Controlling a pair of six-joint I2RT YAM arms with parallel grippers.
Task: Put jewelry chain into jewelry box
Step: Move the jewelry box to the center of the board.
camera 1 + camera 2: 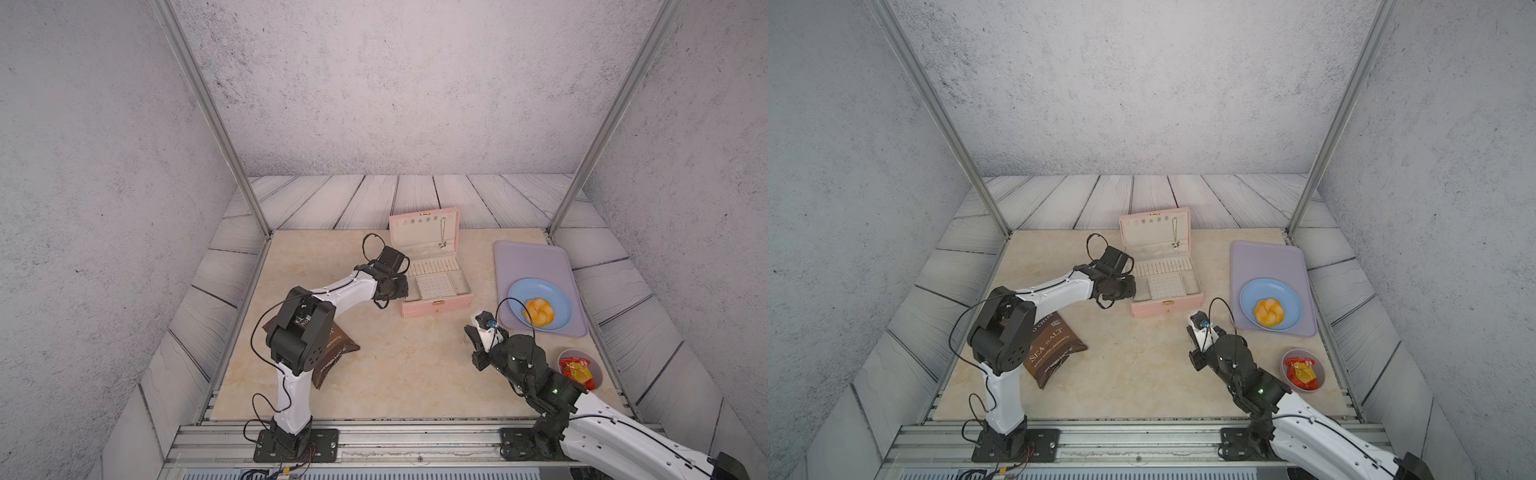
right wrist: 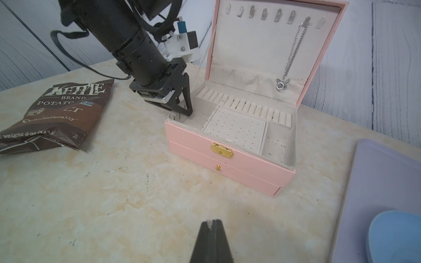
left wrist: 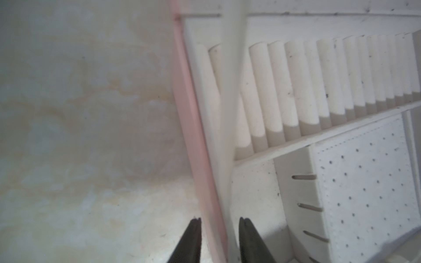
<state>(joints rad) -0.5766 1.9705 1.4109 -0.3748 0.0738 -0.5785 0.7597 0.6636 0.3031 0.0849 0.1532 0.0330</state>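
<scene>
The pink jewelry box (image 1: 436, 307) (image 1: 1167, 309) (image 2: 227, 164) stands open at mid-table with its lid upright. The silvery jewelry chain (image 2: 293, 50) (image 1: 443, 235) (image 1: 1174, 235) hangs from a lid hook, and its winged charm rests on the cream lid pocket. My left gripper (image 3: 219, 219) (image 1: 399, 291) straddles the box's left wall (image 3: 189, 113) near the front corner. One finger is inside, one outside, and both are closing in on the wall. My right gripper (image 2: 210, 222) (image 1: 471, 332) (image 1: 1192, 332) is shut over bare table in front of the box, with a tiny pale speck at its tip.
A brown chips bag (image 1: 332, 353) (image 2: 63, 109) lies at the left, partly under my left arm. At the right, a lavender tray (image 1: 532, 257) carries a blue plate (image 1: 552, 291) with a bun (image 1: 539, 312). A small bowl (image 1: 596, 380) with a red packet sits near the front right.
</scene>
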